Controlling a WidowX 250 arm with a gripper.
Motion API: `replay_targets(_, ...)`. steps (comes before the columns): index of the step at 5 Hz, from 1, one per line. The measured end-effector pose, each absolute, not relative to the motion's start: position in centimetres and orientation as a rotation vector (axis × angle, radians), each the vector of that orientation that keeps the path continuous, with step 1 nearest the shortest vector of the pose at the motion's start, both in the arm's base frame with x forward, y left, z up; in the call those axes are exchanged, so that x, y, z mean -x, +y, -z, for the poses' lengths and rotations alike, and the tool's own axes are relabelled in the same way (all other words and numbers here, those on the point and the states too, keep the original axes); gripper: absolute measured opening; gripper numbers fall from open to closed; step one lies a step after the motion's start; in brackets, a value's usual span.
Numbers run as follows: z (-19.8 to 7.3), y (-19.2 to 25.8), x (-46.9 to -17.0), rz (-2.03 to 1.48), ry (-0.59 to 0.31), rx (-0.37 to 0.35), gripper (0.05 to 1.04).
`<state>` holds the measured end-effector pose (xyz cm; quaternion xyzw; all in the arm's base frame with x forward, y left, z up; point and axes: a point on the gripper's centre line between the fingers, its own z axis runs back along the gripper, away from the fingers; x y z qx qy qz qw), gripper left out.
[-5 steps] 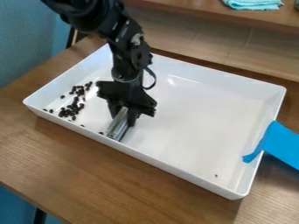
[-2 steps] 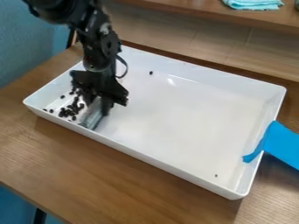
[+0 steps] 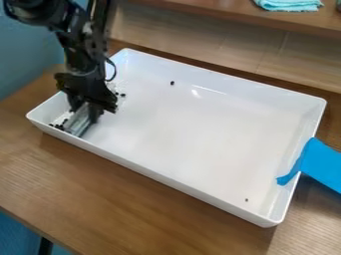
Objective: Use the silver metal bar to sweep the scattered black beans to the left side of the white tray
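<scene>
Over the left end of the white tray (image 3: 193, 119) hangs the gripper (image 3: 85, 112), shut on a silvery, clear-looking flat scraper (image 3: 79, 121). The scraper's lower edge rests low in the tray near its front-left corner. Several small dark beans (image 3: 60, 125) lie just left of the scraper, and a few more (image 3: 121, 94) show right of the gripper. One lone bean (image 3: 172, 82) is near the tray's back wall, and a tiny dark speck (image 3: 246, 199) lies near the front right. The gripper and scraper hide part of the tray's left floor.
Blue tape (image 3: 318, 164) runs over the tray's right wall onto the wooden table (image 3: 133, 199). A wooden shelf (image 3: 220, 15) stands behind, with a folded teal cloth (image 3: 289, 5) on it. A blue wall is at the left.
The gripper has moved left with the scraper, from the tray's left-middle to its left end. The beans there now sit bunched beside the scraper, and some show behind the gripper.
</scene>
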<state>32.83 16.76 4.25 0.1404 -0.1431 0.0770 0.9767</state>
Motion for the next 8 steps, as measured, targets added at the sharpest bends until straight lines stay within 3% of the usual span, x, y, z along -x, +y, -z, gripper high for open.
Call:
replay_targets(1, -4.9, 20.9, -32.4, -0.158, -0.287, -0.283, 0.389)
replay_targets(2, -5.6, 21.3, -33.0, -0.133, -0.298, -0.274, 0.389)
replay_targets(3, -7.6, 22.3, -32.9, -0.185, -0.267, -0.202, 0.389)
replay_targets(4, -8.9, 19.9, -33.5, -0.25, -0.209, -0.095, 0.389)
replay_targets(5, -10.5, 15.0, -35.7, -0.278, -0.17, -0.05, 0.389)
replay_targets(7, -9.9, 5.7, -39.4, -0.303, -0.215, -0.131, 0.389)
replay_targets(8, -7.8, 3.5, -41.1, -0.308, -0.213, -0.169, 0.389)
